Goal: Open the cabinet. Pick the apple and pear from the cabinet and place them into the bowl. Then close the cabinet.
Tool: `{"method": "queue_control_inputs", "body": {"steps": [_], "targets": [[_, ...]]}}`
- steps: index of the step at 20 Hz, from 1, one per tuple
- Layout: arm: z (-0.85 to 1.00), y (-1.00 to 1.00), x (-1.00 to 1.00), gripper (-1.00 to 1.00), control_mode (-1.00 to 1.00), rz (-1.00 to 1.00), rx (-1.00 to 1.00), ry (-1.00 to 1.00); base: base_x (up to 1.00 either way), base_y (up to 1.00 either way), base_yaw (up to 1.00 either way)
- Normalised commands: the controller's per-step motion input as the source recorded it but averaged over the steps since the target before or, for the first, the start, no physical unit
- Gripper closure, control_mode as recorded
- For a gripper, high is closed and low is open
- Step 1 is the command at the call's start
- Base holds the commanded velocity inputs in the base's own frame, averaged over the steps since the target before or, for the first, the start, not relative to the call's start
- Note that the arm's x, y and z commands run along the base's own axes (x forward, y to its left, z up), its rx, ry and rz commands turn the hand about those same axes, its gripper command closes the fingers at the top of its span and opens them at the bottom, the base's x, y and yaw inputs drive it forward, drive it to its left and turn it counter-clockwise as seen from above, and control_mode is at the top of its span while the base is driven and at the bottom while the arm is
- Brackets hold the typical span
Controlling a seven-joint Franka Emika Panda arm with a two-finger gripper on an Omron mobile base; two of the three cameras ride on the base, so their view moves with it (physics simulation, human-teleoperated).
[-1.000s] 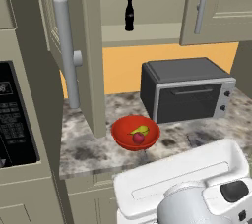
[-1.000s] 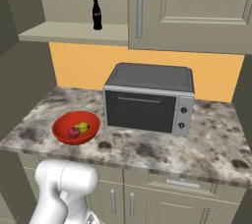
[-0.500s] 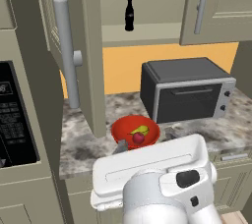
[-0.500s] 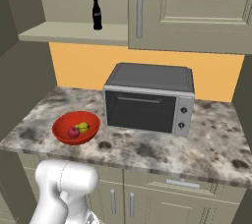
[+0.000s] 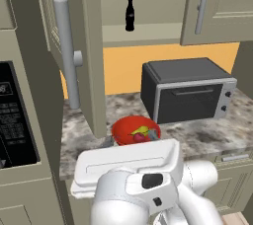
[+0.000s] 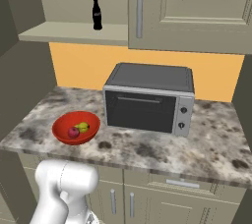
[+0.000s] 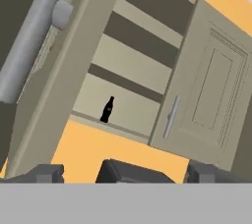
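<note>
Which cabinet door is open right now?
The left door, swung out toward the robot with its edge over the counter; the right door is shut flat.

The white Franka arm with dark joints (image 5: pixel 148 189) is folded low, bulking up at 6 o'clock in the left base view, its flat white link lying crosswise. The two-finger gripper with small dark tips (image 7: pixel 123 171) has its jaws spread wide, holding nothing, tilted upward.

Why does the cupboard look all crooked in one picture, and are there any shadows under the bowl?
In the hand view the camera is rolled, so the cabinet and cola bottle lean sideways; nothing is blurred. In the right base view the lighting is flat and even, with only a faint dark patch beside the bowl on the counter.
</note>
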Motion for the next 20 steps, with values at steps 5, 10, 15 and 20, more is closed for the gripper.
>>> {"method": "queue_control_inputs", "body": {"steps": [5, 10, 15, 20], "targets": [[-0.32, 0.2, 0.15, -1.0, -1.0, -0.04, 0.0, -0.01, 0.0, 0.0, 0.0], [-0.24, 0.26, 0.2, -1.0, -1.0, -0.04, 0.0, -0.05, 0.0, 0.0, 0.0], [0.0, 0.14, 0.05, -1.0, -1.0, -0.07, 0.0, -0.14, 0.0, 0.0, 0.0], [-0.01, 0.09, 0.27, -1.0, -1.0, -0.09, 0.0, -0.08, 0.0, 0.0, 0.0]]}}
